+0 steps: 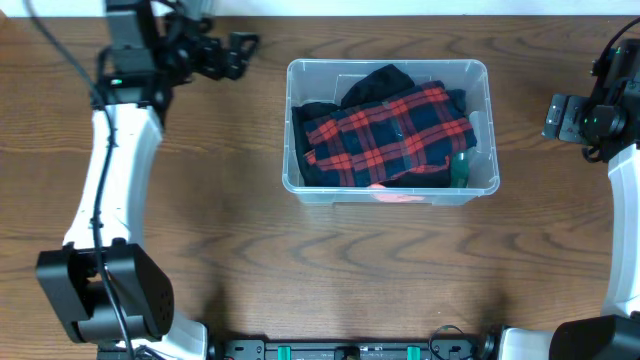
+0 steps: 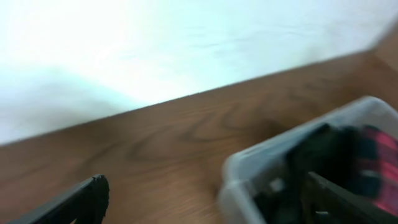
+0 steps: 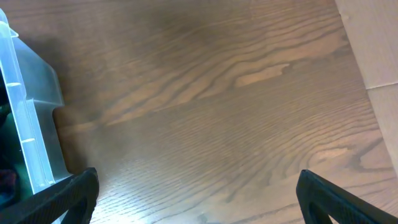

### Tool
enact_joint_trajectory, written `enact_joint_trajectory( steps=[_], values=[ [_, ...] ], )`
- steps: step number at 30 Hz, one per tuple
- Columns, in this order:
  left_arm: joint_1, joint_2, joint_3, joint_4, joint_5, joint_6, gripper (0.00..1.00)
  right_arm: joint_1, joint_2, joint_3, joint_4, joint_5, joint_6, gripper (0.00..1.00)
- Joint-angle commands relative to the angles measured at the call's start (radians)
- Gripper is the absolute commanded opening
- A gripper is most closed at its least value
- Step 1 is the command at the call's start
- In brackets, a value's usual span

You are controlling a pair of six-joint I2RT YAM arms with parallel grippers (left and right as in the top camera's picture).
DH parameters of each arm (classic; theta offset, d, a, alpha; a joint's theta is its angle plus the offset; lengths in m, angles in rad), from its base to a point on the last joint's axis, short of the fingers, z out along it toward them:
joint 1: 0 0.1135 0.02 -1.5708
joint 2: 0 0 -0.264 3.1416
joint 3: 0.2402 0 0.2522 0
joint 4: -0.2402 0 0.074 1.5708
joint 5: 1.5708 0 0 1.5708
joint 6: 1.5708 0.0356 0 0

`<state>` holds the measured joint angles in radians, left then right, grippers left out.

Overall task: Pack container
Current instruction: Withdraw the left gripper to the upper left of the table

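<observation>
Container (image 1: pixel 388 130) sits a little right of the middle of the wooden tabletop (image 1: pixel 250 260), long side toward me, and it is plainly well filled. Along its closest wall a small pinkish-red thing (image 1: pixel 395 195) shows through the clear plastic, too blurred to name, and a green object (image 1: pixel 461 168) is tucked into the near right corner. Over most of the load lies a red and navy plaid cloth (image 1: pixel 390 135), rumpled and heaped rather than folded flat, and behind it a black garment (image 1: pixel 375 85) bunches up against the far wall. To the right, well apart from the container, the right end effector (image 1: pixel 550 118) hangs over bare wood with its fingers spread wide and nothing between them. Farther back, off the bin's far left corner, the left end effector (image 1: pixel 243 56) hovers near the rear edge of the tabletop, likewise spread and empty; its own camera is smeared, but the gap between the fingers is clear enough. As for progress, I'd judge the packing nearly done or done: I see nothing lying loose outside the bin and neither arm is carrying anything. What may be left is pressing the mound of fabric down. No lid is in sight.
</observation>
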<state>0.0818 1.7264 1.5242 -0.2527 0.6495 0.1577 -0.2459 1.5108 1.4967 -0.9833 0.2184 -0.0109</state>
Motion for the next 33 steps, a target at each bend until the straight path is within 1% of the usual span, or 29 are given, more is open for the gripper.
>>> enact_joint_trajectory(
  steps=[1, 4, 8, 33],
  values=[
    [0.045, 0.003, 0.003, -0.023, -0.068, -0.055, 0.98, -0.002, 0.001, 0.006, -0.001, 0.013, 0.01, 0.99],
    [0.072, 0.003, 0.003, -0.066, -0.068, -0.055, 0.98, -0.002, 0.001, 0.006, -0.001, 0.013, 0.01, 0.99],
    [0.085, 0.003, 0.003, -0.083, -0.068, -0.055, 0.98, -0.002, 0.001, 0.006, -0.001, 0.013, 0.01, 0.99],
    [0.085, 0.003, 0.003, -0.083, -0.067, -0.055, 0.98, -0.002, 0.001, 0.006, -0.001, 0.013, 0.01, 0.99]
  ],
)
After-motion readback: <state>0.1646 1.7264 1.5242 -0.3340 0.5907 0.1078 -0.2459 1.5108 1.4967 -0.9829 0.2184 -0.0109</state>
